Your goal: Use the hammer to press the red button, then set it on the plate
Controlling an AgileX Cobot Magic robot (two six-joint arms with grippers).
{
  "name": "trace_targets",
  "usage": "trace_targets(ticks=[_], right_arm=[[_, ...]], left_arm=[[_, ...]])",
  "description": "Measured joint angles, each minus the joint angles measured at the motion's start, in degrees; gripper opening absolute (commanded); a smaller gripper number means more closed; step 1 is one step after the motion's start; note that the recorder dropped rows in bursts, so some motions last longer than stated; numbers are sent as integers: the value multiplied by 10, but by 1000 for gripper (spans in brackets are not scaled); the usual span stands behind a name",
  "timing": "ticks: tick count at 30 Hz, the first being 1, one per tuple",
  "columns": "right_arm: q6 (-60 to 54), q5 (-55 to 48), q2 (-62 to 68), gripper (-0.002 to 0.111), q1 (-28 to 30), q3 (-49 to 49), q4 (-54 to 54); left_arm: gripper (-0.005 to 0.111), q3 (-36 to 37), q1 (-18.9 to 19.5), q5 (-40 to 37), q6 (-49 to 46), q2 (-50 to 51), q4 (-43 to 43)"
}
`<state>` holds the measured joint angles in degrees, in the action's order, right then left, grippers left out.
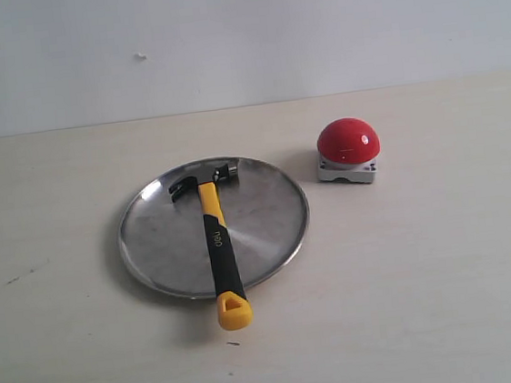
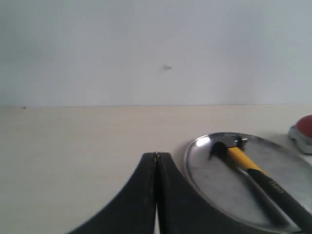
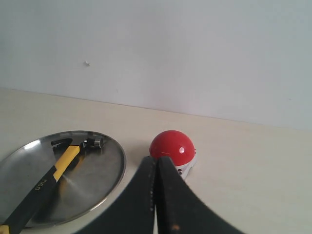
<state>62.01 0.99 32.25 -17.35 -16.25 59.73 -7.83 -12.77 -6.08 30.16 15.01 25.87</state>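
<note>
Hammer (image 1: 217,241) on plate (image 1: 267,213), handle overhanging rim; red button (image 1: 348,139) nearby; both arms' jaws together

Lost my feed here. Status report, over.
Left pincer and right pincer shut, empty. Hammer lying on plate, handle end past rim. Red button beside plate, apart. Nothing blocking.
</note>
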Motion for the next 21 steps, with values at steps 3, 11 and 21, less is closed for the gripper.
trace_targets(ticks=[3, 11, 21], right_arm=[[0, 0, 0, 0, 0, 0, 0], [0, 0, 0, 0, 0, 0, -2], [0, 2, 0, 0, 0, 0, -2]], left_arm=[[0, 1, 24, -43, -2, -30, 1], [0, 23, 52, -58, 14, -82, -7], [0, 76, 52, -4, -27, -83, -95]])
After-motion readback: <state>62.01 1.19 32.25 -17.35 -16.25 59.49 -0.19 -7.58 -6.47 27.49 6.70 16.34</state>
